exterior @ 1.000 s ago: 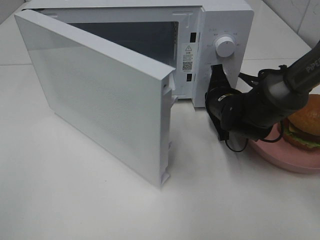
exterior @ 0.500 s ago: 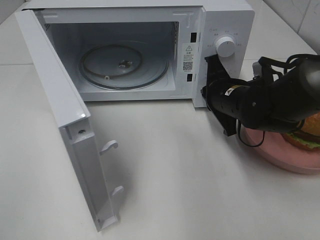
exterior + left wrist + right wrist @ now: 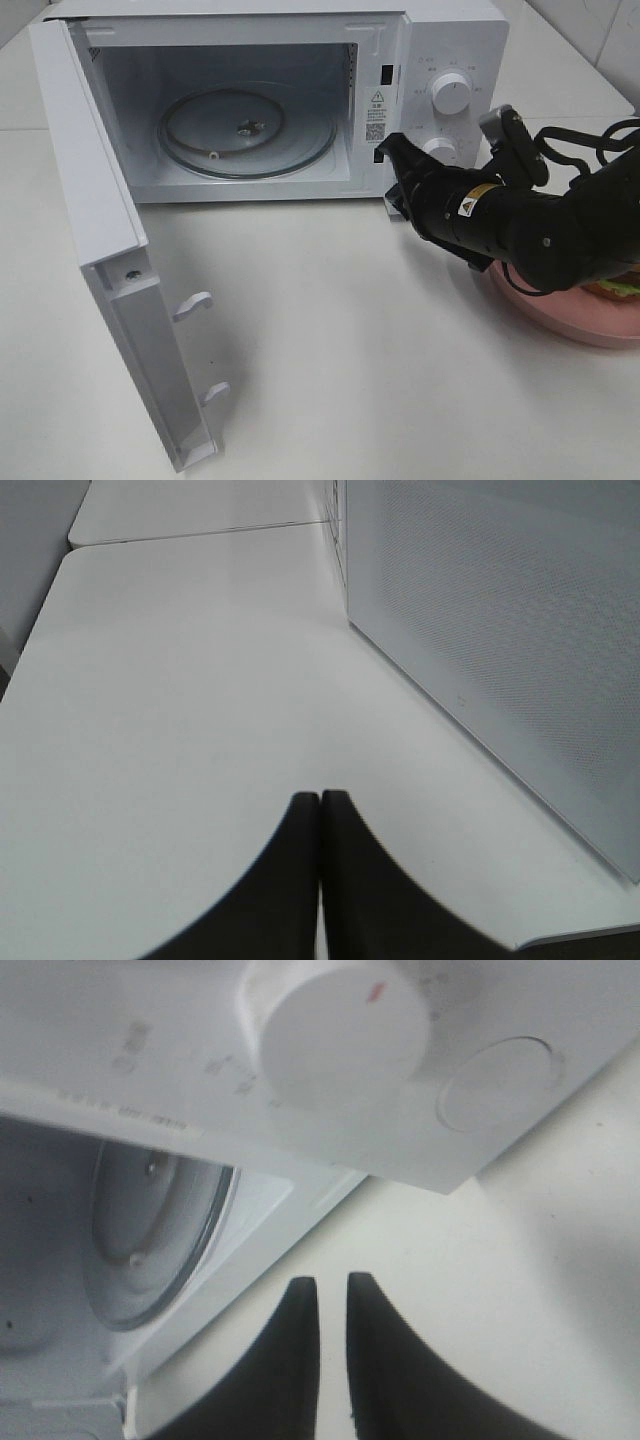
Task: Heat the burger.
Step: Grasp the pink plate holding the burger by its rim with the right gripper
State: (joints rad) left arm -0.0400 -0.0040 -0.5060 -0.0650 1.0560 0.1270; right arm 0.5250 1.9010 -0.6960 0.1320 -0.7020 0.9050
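Exterior high view: the right hand [image 3: 395, 158] hovers above the surface [image 3: 330, 330], its tips just in front of the control panel of the microwave [image 3: 440, 30], beside the lower knob [image 3: 437, 150]. In the right wrist view its two fingers [image 3: 290, 1360] stand a narrow slit apart with nothing between them: barely open, gripping nothing. Just ahead of the fingertips is the panel's bottom edge, with that knob and a round button [image 3: 495, 1085] beyond it. Off to one side of the hand the cavity gapes, with the glass turntable [image 3: 245, 130] lying inside. The door [image 3: 110, 250] stands swung wide, well away from this hand on the far side of the cavity. The burger [image 3: 618, 288] sits behind the hand, back past its wrist, on a pink plate [image 3: 560, 322]. The arm covers nearly all of it, and only a sliver of bun and green lettuce shows. In the left wrist view the left hand [image 3: 320, 798] is closed, fingers pressed together on nothing, above bare surface, with the door's dotted outer face ahead and to one side.
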